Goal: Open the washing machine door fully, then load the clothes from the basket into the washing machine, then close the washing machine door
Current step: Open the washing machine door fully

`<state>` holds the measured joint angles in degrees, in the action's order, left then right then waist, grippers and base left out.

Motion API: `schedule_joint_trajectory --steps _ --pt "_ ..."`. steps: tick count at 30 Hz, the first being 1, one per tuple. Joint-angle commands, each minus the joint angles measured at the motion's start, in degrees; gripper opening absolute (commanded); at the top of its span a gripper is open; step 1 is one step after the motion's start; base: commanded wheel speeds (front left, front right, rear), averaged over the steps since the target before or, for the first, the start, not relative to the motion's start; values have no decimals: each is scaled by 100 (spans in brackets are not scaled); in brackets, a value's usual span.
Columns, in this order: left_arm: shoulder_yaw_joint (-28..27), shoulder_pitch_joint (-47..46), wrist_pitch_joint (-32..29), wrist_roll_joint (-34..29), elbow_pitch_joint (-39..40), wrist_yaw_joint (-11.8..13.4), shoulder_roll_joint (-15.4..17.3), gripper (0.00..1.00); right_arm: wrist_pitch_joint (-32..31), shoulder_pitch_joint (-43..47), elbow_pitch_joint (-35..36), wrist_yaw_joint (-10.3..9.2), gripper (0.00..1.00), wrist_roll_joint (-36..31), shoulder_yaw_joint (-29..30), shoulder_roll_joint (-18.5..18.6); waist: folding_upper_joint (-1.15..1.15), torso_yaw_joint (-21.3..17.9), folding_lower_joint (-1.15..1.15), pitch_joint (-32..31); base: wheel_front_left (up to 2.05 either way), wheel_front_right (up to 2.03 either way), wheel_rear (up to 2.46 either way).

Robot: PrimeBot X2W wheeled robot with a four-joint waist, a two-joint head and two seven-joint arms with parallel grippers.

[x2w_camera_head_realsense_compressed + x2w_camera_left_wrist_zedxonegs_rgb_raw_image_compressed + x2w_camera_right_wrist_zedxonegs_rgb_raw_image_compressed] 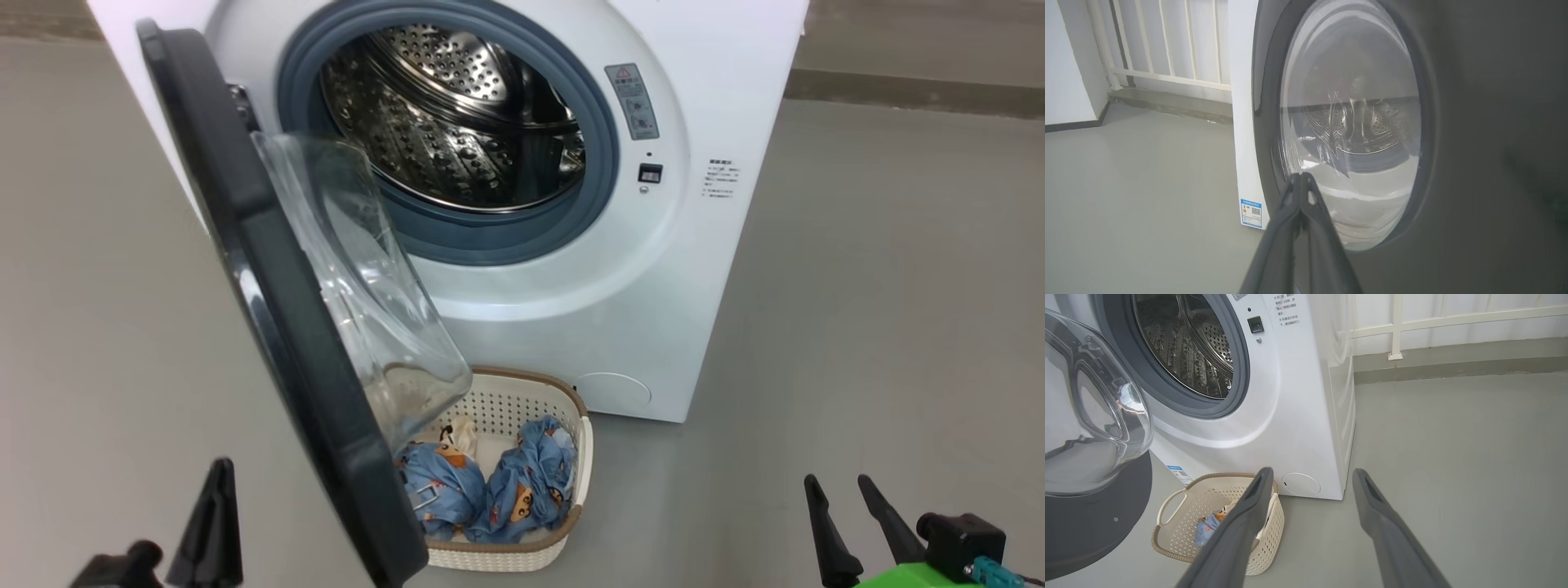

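The round, black-rimmed, glass-bowled washing machine door [286,327] stands swung out from the big white front-loading washing machine [702,286], seemingly short of fully open (a judgement from its angle). The light blue printed clothes [522,482] lie in the oval cream perforated basket [584,457] at the machine's foot; loading and closing remain. Left gripper [220,474]: fingers together, empty. Right gripper [837,483]: fingers apart, empty.

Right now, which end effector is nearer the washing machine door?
Left. The left end effector, shut, sits just outside the washing machine door, pointing at its outer face. The right end effector, open, is well off past the basket.
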<state>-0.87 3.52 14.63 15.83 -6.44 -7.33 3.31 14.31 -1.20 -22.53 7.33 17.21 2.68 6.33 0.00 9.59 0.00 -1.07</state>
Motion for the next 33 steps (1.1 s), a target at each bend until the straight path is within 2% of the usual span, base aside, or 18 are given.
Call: schedule_joint_trajectory --steps 1,6,12,16,20,24,27,33 --pt "-228 -296 37 84 294 -15 46 0 69 -6 153 16 100 -53 -115 11 0 62 0 -43 0 0 0" --pt "-348 -365 37 215 933 -15 21 0 69 32 198 16 100 -54 -85 -31 0 160 0 -103 0 0 0" --pt "-288 -380 37 246 2165 -8 -23 0 69 103 253 16 100 -59 -26 -59 0 275 0 -171 0 0 0" --pt "137 -303 37 178 2948 2 -35 0 69 147 294 16 100 -69 11 -72 0 334 0 -179 0 0 0" --pt "834 -194 -101 84 3371 2 -38 0 69 165 326 16 100 -77 17 -78 0 357 0 -160 0 0 0" --pt "1574 -112 -381 -179 3453 -4 0 0 69 155 335 16 100 -69 9 -66 0 357 0 -126 0 0 0" --pt "2051 -10 -517 -169 3234 -7 2 0 69 143 330 16 100 -61 -4 -60 0 343 0 -98 0 0 0" --pt "2476 81 -616 -25 2608 -9 -8 0 69 117 324 16 100 -54 -22 -59 0 316 0 -49 0 0 0"
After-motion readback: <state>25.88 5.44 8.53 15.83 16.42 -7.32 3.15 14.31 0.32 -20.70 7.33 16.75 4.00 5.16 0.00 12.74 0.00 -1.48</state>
